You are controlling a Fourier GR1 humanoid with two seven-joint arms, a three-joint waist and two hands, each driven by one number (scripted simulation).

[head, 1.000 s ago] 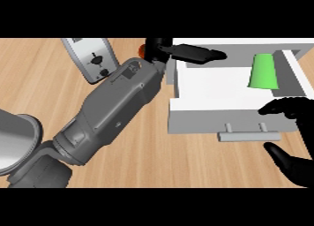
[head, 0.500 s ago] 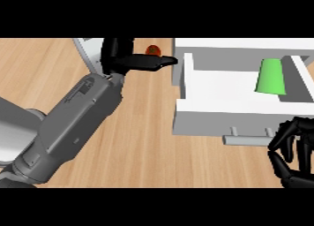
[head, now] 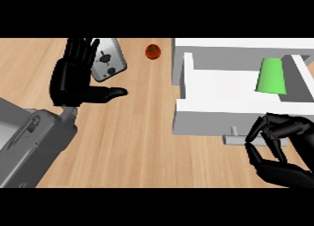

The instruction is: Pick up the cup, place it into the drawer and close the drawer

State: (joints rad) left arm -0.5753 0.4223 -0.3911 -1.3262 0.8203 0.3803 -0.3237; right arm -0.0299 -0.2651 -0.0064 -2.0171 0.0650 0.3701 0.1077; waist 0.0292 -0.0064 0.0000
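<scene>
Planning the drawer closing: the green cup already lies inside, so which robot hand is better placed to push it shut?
The right robot hand: it sits curled by the drawer front, near its handle. The left robot hand is open, away across the counter.

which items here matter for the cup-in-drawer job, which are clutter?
Job:
- green cup, lying in the drawer
- white drawer, open
- drawer handle
- right robot hand at the handle

Clutter:
- red tomato
- grey scale
- left robot hand, open
</scene>
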